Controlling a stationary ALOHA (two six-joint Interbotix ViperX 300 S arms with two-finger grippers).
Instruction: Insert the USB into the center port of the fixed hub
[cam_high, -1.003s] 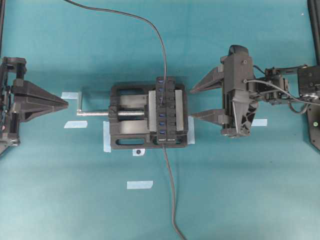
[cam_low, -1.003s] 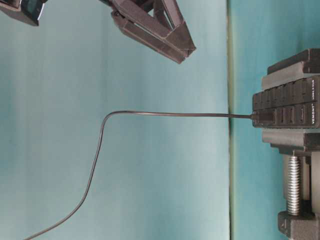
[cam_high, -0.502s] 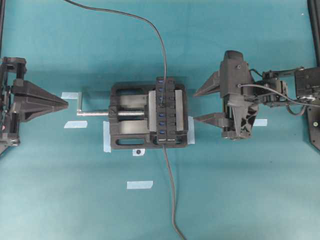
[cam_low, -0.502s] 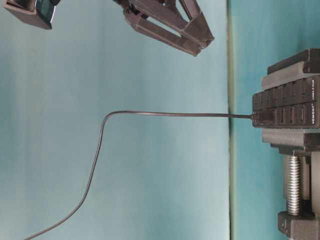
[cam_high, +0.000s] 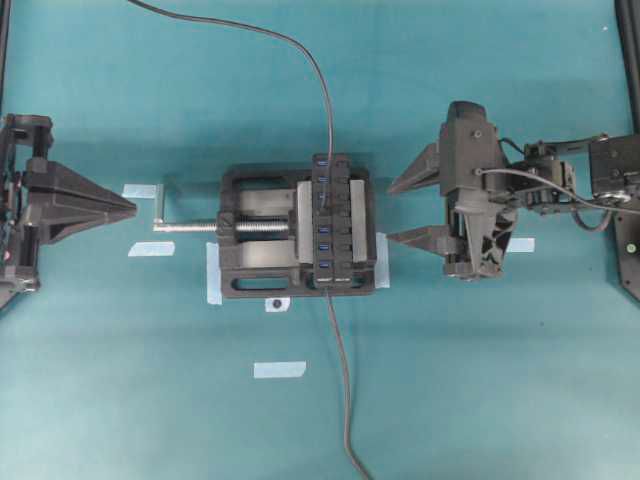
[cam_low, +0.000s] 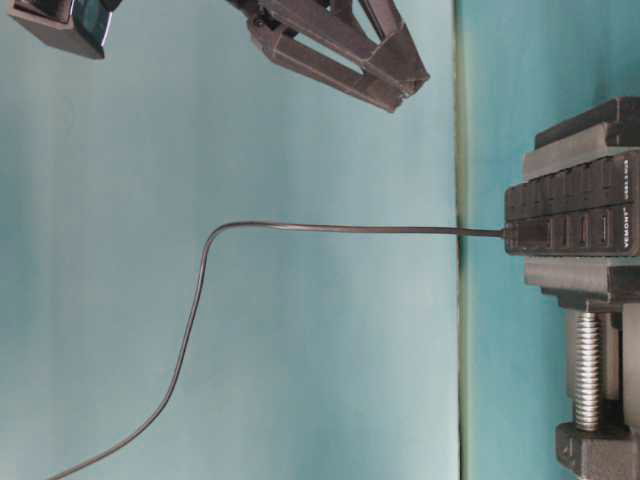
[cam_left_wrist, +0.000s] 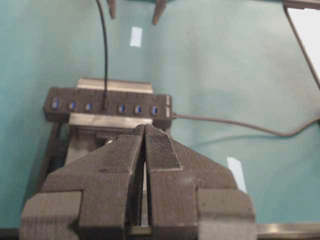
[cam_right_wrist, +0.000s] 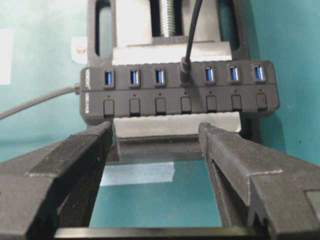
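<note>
Judging from the right wrist view: USB (cam_right_wrist: 185, 67) seated upright in the center port (cam_right_wrist: 185, 76) of the fixed hub (cam_right_wrist: 177, 90), three blue slots on either side of it, cable rising away over the vise (cam_right_wrist: 172, 20) screw. Same picture from the left wrist view: cable dropping into the middle of the hub's row, no blue showing there.

Hub itself clamped across the vise, near the middle of the counter (cam_high: 150, 400), its own fixed cable leaving one end.

Right pincer (cam_high: 383, 208) spread wide and empty, fingertips just beside the vise on the side away from the screw handle, not touching hub or plug. Left pincer (cam_high: 132, 206) pressed fully together, holding nothing, well apart from the vise, beyond the handle end of the screw.

Step in hand, as a judgement: insertion apparently done, release made, right arm clear of the hub. Depth of seating not fully checkable from here; plug looks square to the hub and not tilted.

Next move, most likely: drawing the right pincer further off from the vise without snagging the long cable, which arcs loosely away from the hub; otherwise nothing left but a retreat to rest.
</note>
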